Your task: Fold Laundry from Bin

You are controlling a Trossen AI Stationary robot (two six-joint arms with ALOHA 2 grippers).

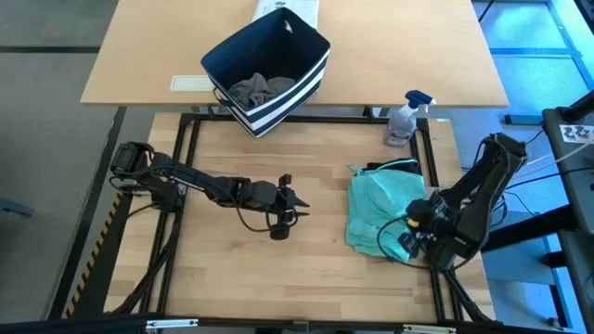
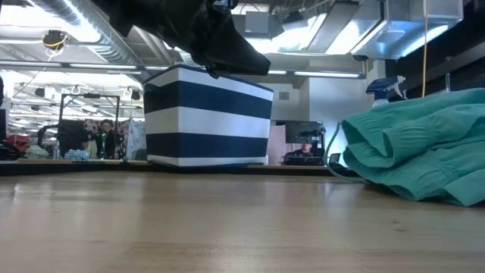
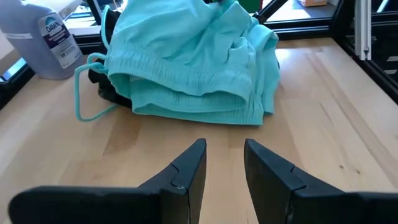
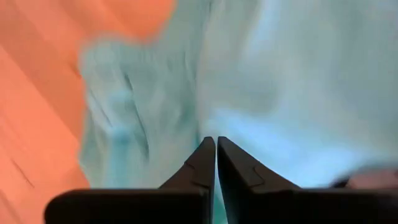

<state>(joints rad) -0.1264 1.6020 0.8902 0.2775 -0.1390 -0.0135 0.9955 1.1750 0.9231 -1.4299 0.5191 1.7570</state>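
A teal garment lies bunched on the right part of the wooden table, with a dark piece showing under its far edge. It also shows in the left wrist view and the low view. The striped navy bin stands on the far table with grey laundry inside. My left gripper hovers open at the table's middle, left of the garment, its fingers holding nothing. My right gripper is at the garment's near right corner, shut over teal cloth. My right gripper points steeply down at the teal garment's near right part with its fingertips together. The blurred view does not show whether cloth sits between them or whether they touch it at all.
A spray bottle stands just beyond the garment at the table's far right. The garment's teal drawstring loops onto the wood beside it. A white printed sheet lies behind the bin. Bare wood stretches between my left gripper and the garment.
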